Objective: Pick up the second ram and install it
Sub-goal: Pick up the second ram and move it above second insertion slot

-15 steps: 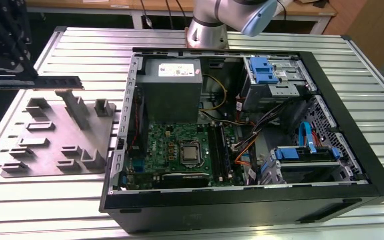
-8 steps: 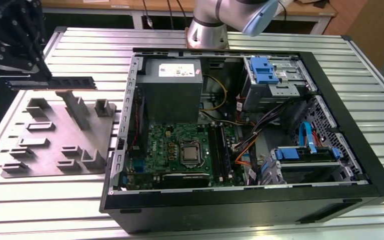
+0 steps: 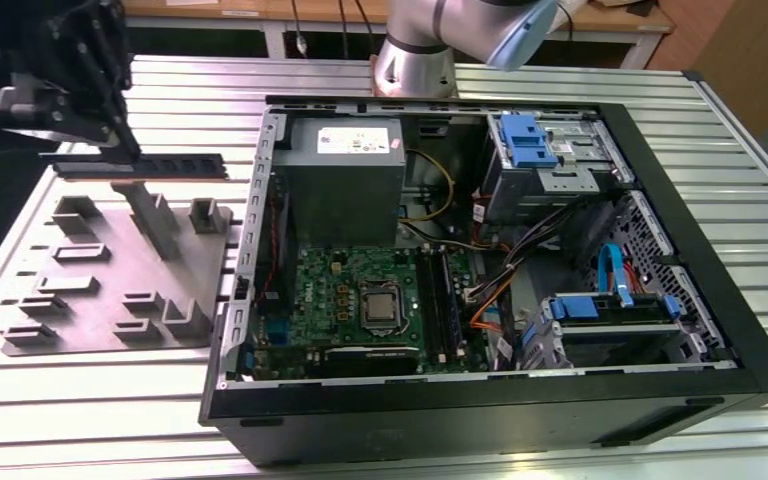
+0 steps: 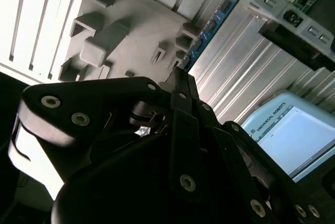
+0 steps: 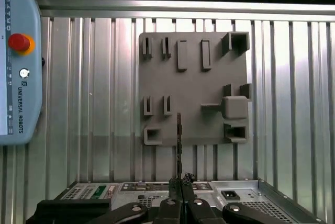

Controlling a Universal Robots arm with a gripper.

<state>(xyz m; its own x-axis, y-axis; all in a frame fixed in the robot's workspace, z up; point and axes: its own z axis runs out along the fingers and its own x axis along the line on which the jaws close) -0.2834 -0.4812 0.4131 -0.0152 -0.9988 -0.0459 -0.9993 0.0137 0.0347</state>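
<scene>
Dark end effector (image 5: 181, 181) pinches the second ram (image 5: 179, 140), seen edge-on over the grey fixture plate (image 5: 199, 88), its clamped middle hidden.

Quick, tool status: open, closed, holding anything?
Tool: closed, holding the second ram near its middle, near the grey fixture plate, outside the computer case.

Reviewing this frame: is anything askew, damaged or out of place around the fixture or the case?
Nothing stands out. The end effector holds the second ram roughly level over the grey fixture plate, and the open computer case lies flat on the slatted table. No spill or damage shows.
</scene>
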